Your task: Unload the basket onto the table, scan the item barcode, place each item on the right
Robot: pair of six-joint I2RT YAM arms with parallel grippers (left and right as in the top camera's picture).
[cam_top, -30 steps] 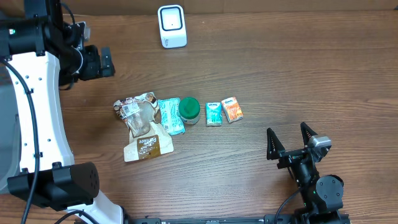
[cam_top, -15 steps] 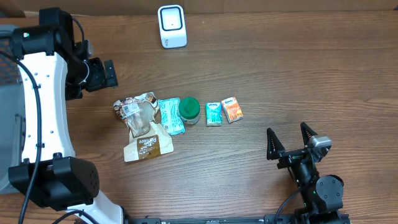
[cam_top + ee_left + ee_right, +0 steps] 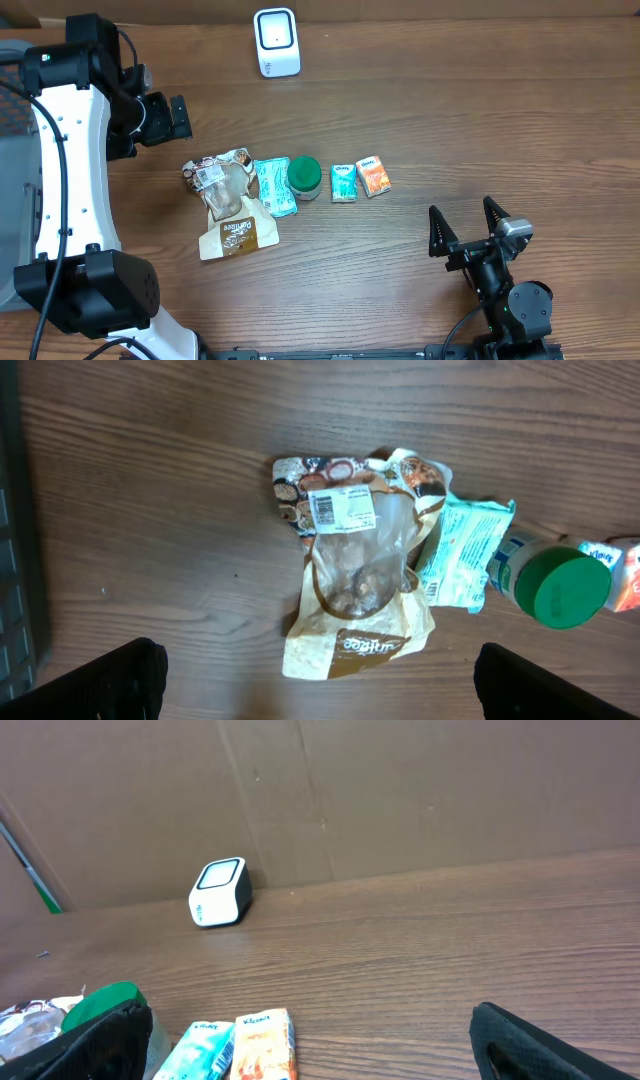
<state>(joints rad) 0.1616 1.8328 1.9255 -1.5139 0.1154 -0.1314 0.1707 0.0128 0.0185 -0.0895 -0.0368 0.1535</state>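
Note:
Several items lie in a row mid-table: a brown and clear snack bag (image 3: 228, 205) with a white barcode label (image 3: 342, 508), a teal packet (image 3: 273, 186), a green-lidded jar (image 3: 304, 177), a teal tissue pack (image 3: 343, 182) and an orange tissue pack (image 3: 373, 176). The white scanner (image 3: 276, 42) stands at the back edge. My left gripper (image 3: 176, 117) hovers open above and left of the snack bag (image 3: 355, 580), holding nothing. My right gripper (image 3: 462, 212) rests open near the front right, facing the tissue packs (image 3: 265, 1042) and scanner (image 3: 218, 892).
A cardboard wall (image 3: 400, 790) rises behind the table. A grey bin (image 3: 8, 120) sits off the table's left edge. Bare wood table (image 3: 480, 110) stretches between the items and the scanner and to the right.
The left arm has shifted slightly right and toward the items, its gripper still open. The right arm and the items have not moved.

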